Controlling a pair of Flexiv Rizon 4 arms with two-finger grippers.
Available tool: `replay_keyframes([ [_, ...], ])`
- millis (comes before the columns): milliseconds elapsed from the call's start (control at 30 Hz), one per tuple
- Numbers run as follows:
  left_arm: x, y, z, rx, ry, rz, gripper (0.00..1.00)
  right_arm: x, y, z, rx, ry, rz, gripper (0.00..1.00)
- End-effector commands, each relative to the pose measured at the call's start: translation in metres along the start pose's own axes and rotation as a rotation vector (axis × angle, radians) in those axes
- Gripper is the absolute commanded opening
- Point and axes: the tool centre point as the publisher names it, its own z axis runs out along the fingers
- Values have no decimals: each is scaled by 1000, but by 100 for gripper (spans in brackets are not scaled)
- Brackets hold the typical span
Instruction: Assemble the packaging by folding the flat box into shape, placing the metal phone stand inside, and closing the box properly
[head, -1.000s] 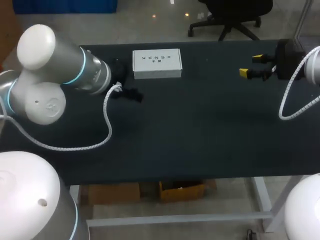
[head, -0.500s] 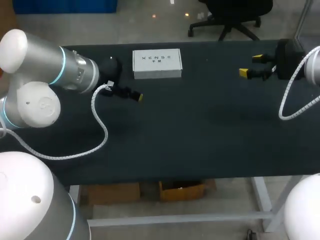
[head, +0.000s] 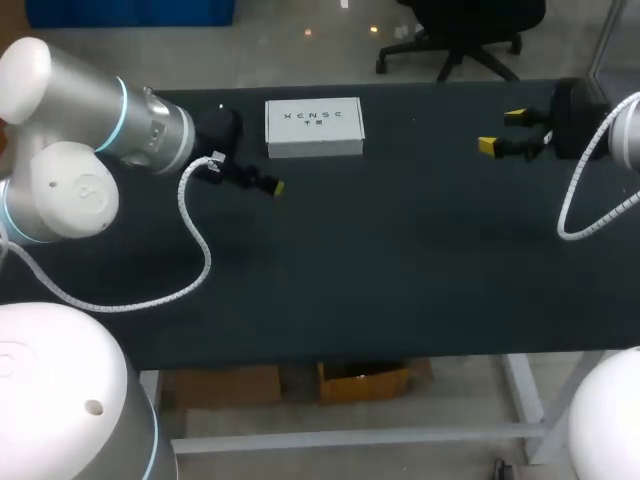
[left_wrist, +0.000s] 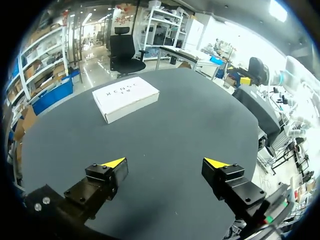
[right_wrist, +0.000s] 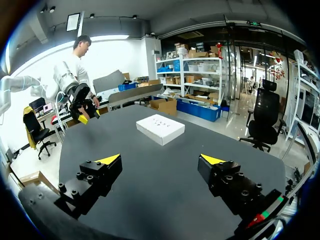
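Note:
A white flat box lies closed on the black table, near its far edge, left of the middle. My left gripper hovers open just left of and nearer than the box; in the head view only one yellow fingertip shows. In the left wrist view the box lies ahead of the gripper, off to one side. My right gripper stands open over the far right of the table, pointing at the box ahead of its fingers. No metal phone stand shows in any view.
The dark tabletop is bare between the two grippers and toward its front edge. A white coiled cable hangs from each arm, the left one above the table's left part, the right one at the right edge.
My left arm has turned its gripper so that a yellow fingertip now shows beside the box. The right arm and the box have not moved.

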Motion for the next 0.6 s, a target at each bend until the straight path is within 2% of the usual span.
replay_keyframes([
  [33, -1, -6, -2, 19, -31, 93, 100, -1, -1, 0, -6, 4, -1, 100],
  [233, -8, -16, -9, 61, -10, 239, 100, -1, -1, 0, -6, 4, -1, 100],
  [367, -10, -19, -12, 82, -16, 289, 100, -1, -1, 0, -6, 4, -1, 100],
  [500, -11, -16, -14, 104, 2, 329, 100, -1, -1, 0, -6, 4, -1, 100],
  [600, -15, -15, -16, 121, -14, 342, 100, -1, -1, 0, -6, 4, -1, 100],
])
